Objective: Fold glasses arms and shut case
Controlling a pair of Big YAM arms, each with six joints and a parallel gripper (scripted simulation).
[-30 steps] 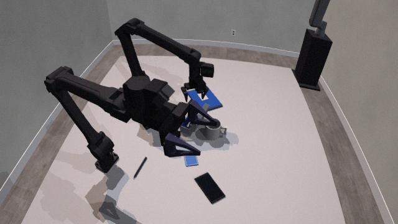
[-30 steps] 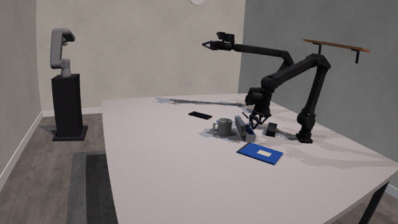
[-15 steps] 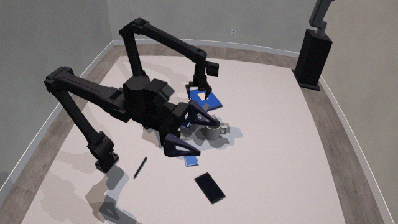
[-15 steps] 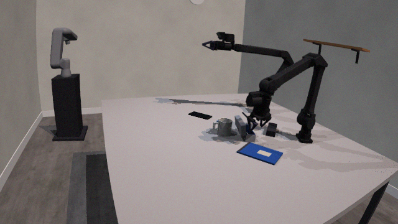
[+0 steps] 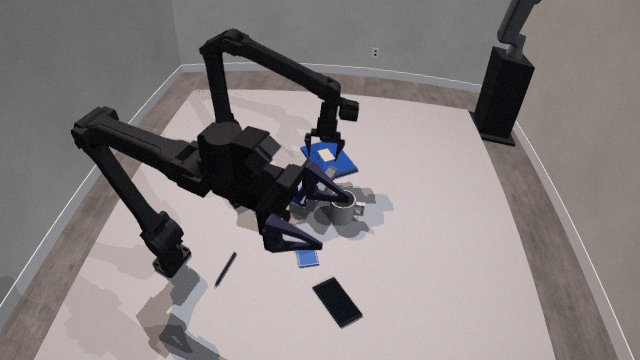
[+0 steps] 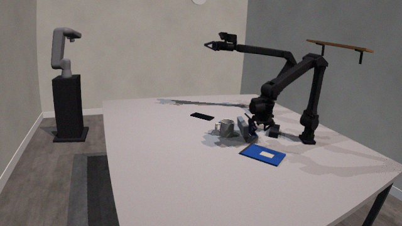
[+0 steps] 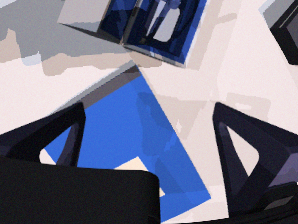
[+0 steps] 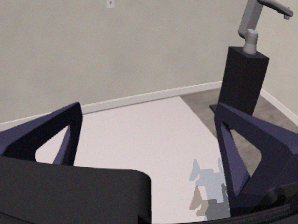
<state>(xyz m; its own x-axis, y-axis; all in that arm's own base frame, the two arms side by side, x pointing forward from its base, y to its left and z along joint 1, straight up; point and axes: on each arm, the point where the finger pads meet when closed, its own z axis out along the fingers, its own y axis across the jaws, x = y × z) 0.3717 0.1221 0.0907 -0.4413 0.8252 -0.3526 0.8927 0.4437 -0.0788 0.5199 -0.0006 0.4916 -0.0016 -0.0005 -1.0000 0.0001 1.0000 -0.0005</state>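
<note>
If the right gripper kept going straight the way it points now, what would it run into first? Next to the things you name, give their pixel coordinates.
Nothing close: the line from the right gripper [image 5: 335,223] [image 6: 205,44] [image 8: 149,107] looks free above the table, perhaps until the far wall [image 8: 125,60], though depth is unclear.

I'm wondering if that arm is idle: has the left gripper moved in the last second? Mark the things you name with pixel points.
Yes. In the top view, the left gripper [image 5: 322,156] [image 6: 257,127] [image 7: 149,109] has shifted toward the picture's right, judged against the blue notebook [image 5: 347,167] [image 6: 257,150] [image 7: 125,120].
</note>
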